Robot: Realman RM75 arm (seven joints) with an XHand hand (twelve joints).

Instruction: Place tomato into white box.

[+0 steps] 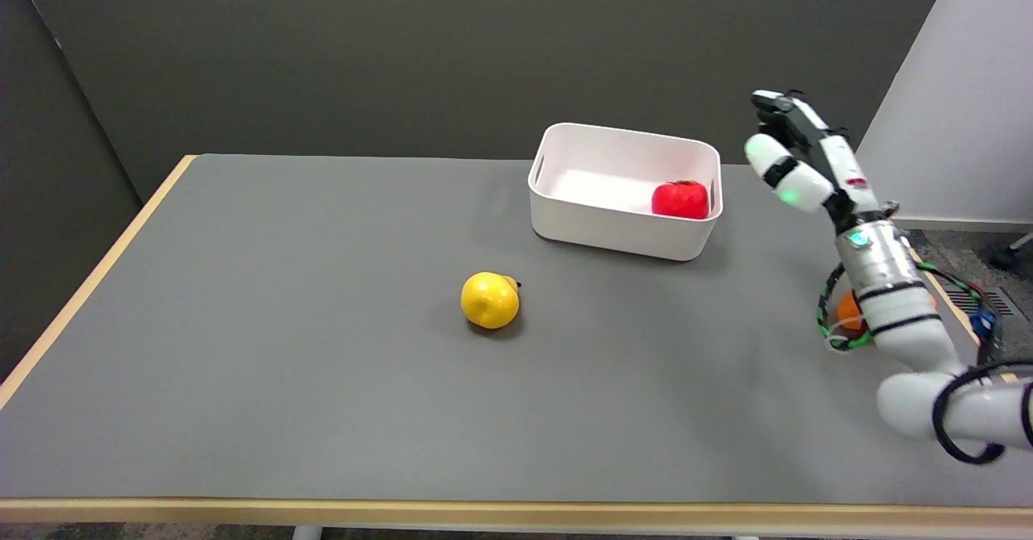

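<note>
The red tomato (680,199) lies inside the white box (613,225), in its right near corner. The box stands on the grey table toward the back, right of centre. My right hand (795,152) hangs in the air to the right of the box, raised above the table and apart from it. Its fingers are stretched out and hold nothing.
A yellow fruit (490,299) sits on the grey table (242,346) near the middle, in front and to the left of the box. An orange object (847,311) shows partly behind my right forearm near the table's right edge. A grey wall runs behind the table.
</note>
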